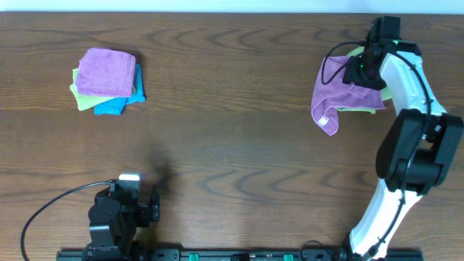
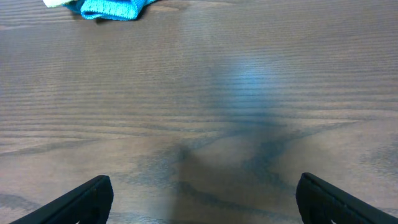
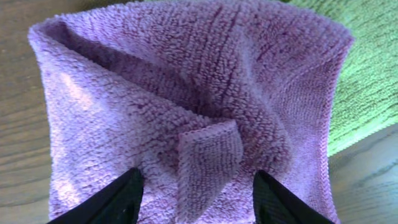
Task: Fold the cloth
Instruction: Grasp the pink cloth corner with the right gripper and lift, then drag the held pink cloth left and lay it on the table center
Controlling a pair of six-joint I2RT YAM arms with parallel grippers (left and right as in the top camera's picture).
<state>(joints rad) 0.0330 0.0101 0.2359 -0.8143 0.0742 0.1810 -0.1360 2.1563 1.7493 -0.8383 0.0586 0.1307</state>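
Cloths, five in all. Purple, two: violet cloth (image 1: 330, 98), pinker cloth (image 1: 106, 71). Lime-green, two: right green cloth (image 3: 367, 68), left green cloth (image 1: 81, 98). Blue cloth (image 1: 116, 106), one. Arms, two: left arm (image 1: 116, 217), right arm (image 1: 409, 80). Table (image 1: 232, 145), one.

Left claw (image 2: 204, 183) low, spread wide — right claw (image 3: 196, 182) stretched far out, partly spread.

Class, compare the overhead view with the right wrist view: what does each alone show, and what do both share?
Overhead only: the folded stack far left and the left gripper. Right wrist only: terry loops and a raised fold between the right gripper's jaws. Both: the purple cloth overlapping a lime-green cloth.
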